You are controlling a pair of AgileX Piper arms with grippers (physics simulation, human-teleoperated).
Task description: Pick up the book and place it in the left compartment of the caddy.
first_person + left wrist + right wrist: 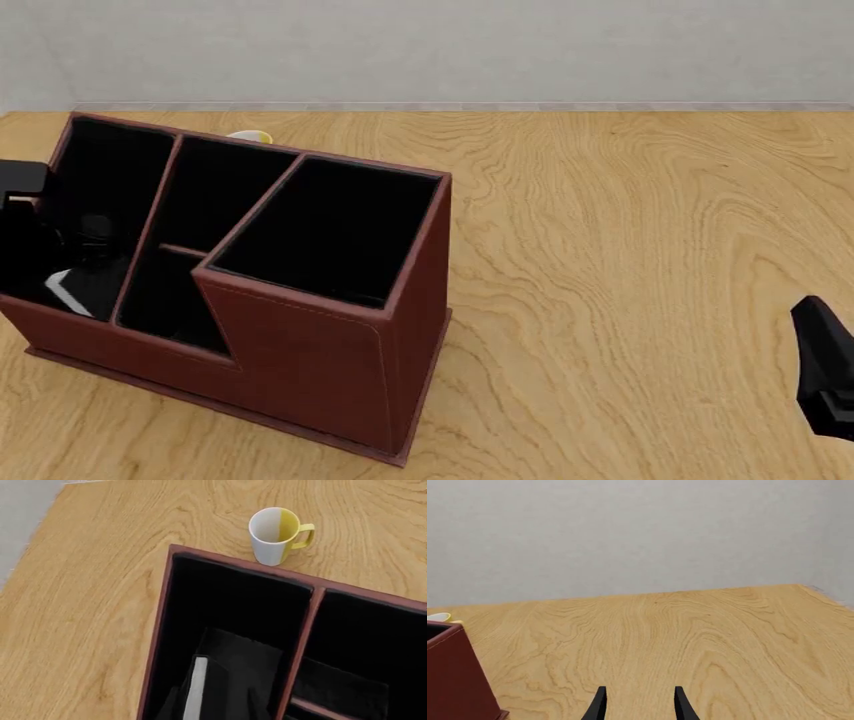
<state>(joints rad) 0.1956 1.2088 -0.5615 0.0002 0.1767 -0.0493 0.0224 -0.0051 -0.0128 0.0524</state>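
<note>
Spanning pale wood table [641, 250], grey wall [640, 535] behind, right gripper [639, 705] parted, left gripper unclear

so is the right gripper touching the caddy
Apart. The front view shows the right gripper far across bare table from the caddy; its fingers hang over wood.

Even, bright, flat light; renders sharp, no blur or glare. Caddy [320, 370] interior near-black, detail lost; faint soft shadow on table [641, 300] at its 5 o'clock.

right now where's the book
In the front view the book sits low inside the caddy's left compartment, at the far left.
</note>
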